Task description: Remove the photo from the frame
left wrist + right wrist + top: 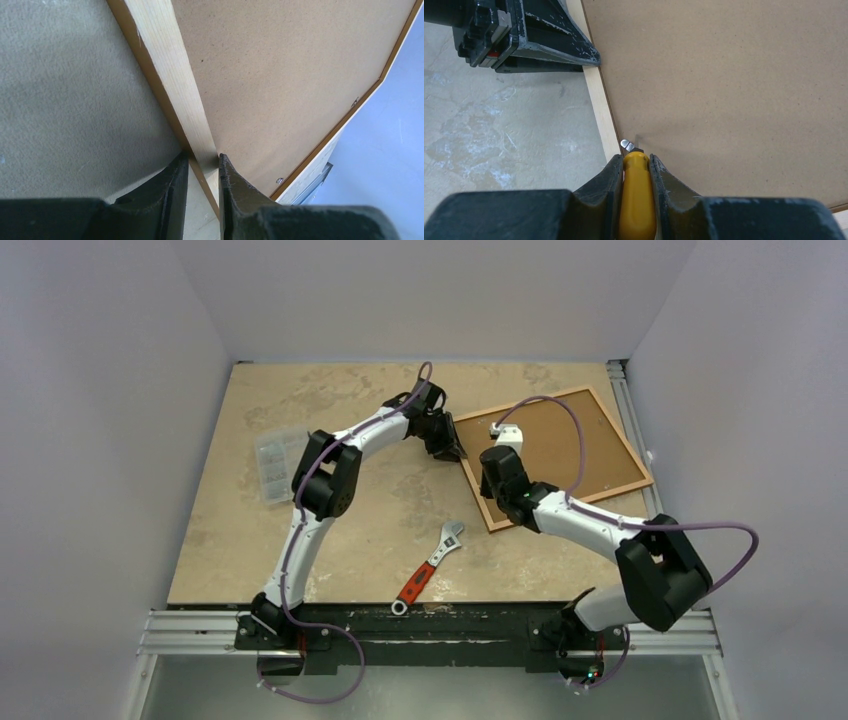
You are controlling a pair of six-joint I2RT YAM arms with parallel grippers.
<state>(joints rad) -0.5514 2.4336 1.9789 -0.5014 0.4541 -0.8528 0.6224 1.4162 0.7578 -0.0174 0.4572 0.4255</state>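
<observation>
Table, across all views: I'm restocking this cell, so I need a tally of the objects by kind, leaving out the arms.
Picture frame: 1
Adjustable wrench: 1
Clear compartment box: 1
Yellow-handled tool: 1
Total: 4

You've got a frame (170,75) w/ an orange-brown edge and pale wood back. Backing board (280,75) is cork-brown w/ fine dark specks. Table (380,510) is beige, mottled w/ whitish patches. Wrench (430,568) has a red handle, silver head. Screwdriver (636,200) handle is yellow. Cables (700,527) are purple; arms (580,520) are white & black.
</observation>
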